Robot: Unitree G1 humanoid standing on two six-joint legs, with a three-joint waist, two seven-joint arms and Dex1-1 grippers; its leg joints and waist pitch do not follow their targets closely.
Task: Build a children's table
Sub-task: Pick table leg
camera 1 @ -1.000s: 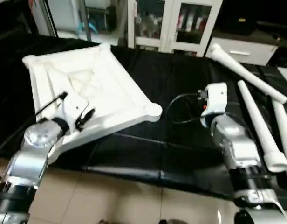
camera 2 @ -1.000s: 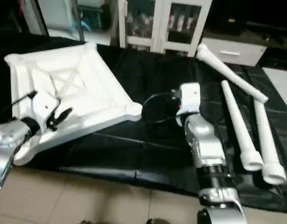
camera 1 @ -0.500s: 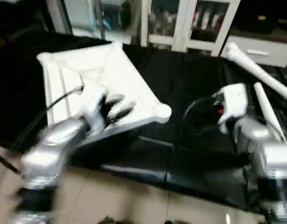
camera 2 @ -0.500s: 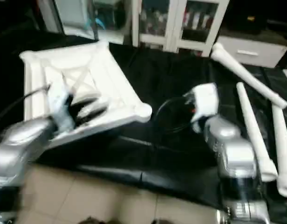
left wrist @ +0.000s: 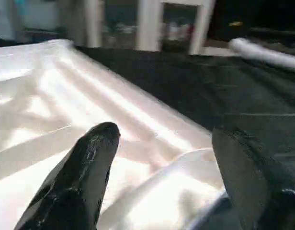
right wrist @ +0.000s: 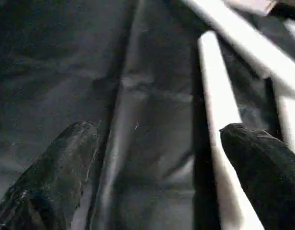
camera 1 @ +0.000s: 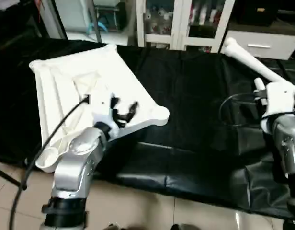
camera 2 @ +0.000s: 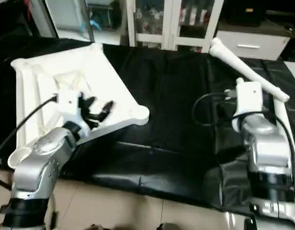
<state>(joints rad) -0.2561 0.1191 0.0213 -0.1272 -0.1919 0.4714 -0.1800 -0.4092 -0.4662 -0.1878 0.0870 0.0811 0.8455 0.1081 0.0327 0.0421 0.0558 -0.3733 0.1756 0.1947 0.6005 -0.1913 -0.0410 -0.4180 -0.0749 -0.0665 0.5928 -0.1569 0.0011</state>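
Fingers wide on both grippers: left gripper (camera 1: 123,109) over tabletop (camera 1: 71,81), right gripper (right wrist: 157,158) probably reaching for a leg (right wrist: 219,129) next.

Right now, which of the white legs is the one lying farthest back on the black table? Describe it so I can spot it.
On the black-covered work table, look to the robot's right, away from the square white tabletop. The farthest leg is the long white tube running diagonally from the back edge toward the right gripper. Unlike its neighbours, its flared, knobbed end points toward the cabinets behind.

Head pair looks down on tabletop (camera 1: 85,81); wrist cameras sit close.
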